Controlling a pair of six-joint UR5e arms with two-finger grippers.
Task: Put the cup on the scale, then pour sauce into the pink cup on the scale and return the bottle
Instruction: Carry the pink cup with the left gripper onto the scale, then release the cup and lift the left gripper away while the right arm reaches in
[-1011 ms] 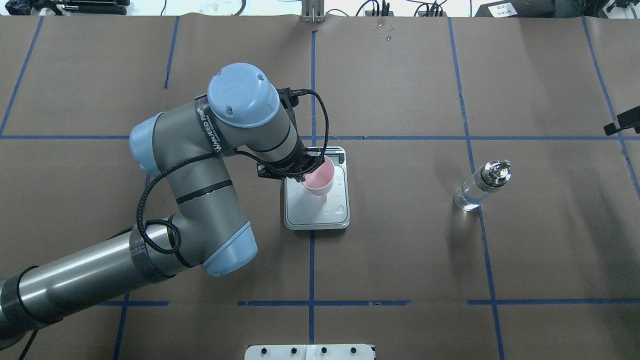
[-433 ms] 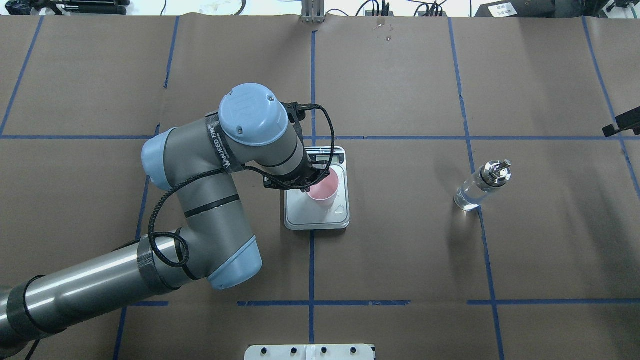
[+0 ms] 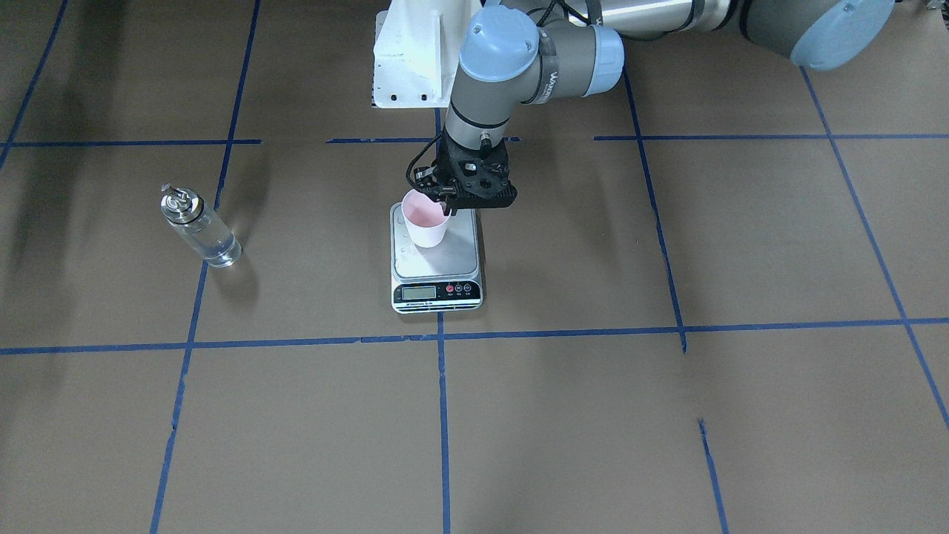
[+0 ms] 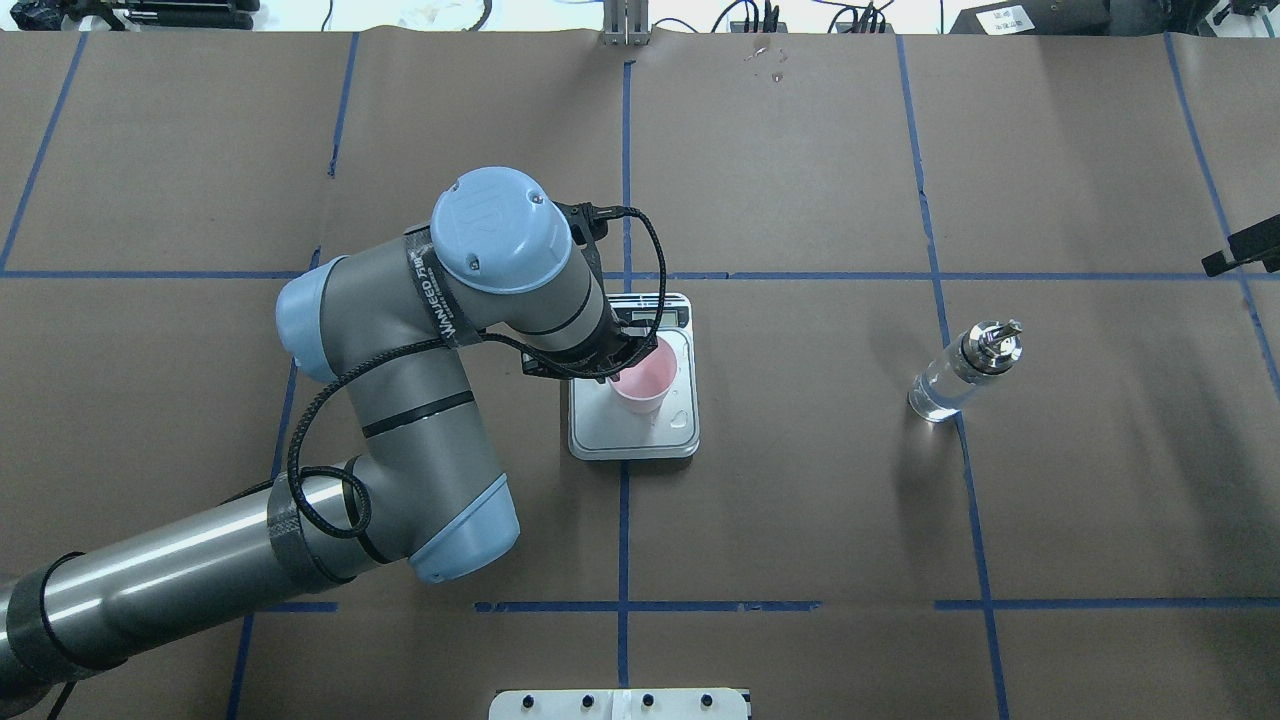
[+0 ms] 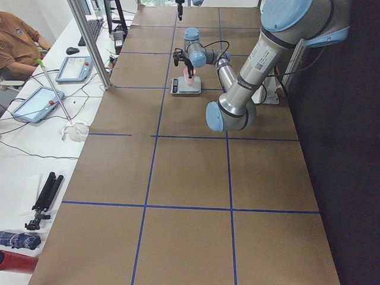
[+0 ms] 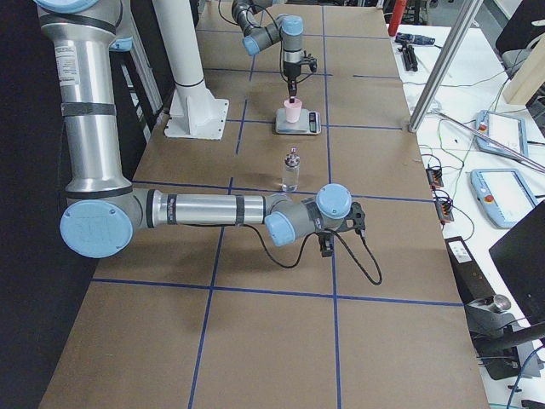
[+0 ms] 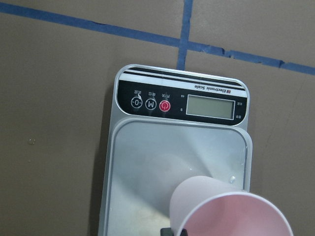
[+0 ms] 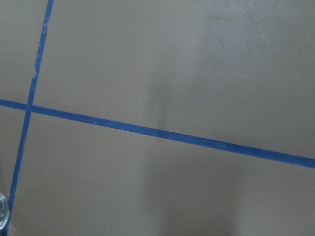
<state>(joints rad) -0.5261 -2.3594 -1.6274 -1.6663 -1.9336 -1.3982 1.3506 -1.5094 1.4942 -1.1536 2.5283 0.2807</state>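
Observation:
The pale pink cup (image 3: 425,220) stands upright on the far-side half of the scale (image 3: 454,254), away from the display. My left gripper (image 3: 445,199) comes down from above and is shut on the cup's rim (image 4: 645,375). In the left wrist view the cup (image 7: 231,211) sits low right over the steel platform (image 7: 147,167). The glass bottle (image 4: 960,375) with clear liquid stands upright well to the right, ungripped. My right gripper (image 6: 325,247) hangs over bare table near the bottle (image 6: 291,170); I cannot tell whether it is open.
The white robot base mount (image 3: 411,52) stands behind the scale. Blue tape lines cross the brown table. A few water drops lie on the platform (image 4: 680,420). An aluminium post (image 5: 89,41) and a desk with tablets line the operators' side.
My left arm has moved only a little. The bottle has not moved.

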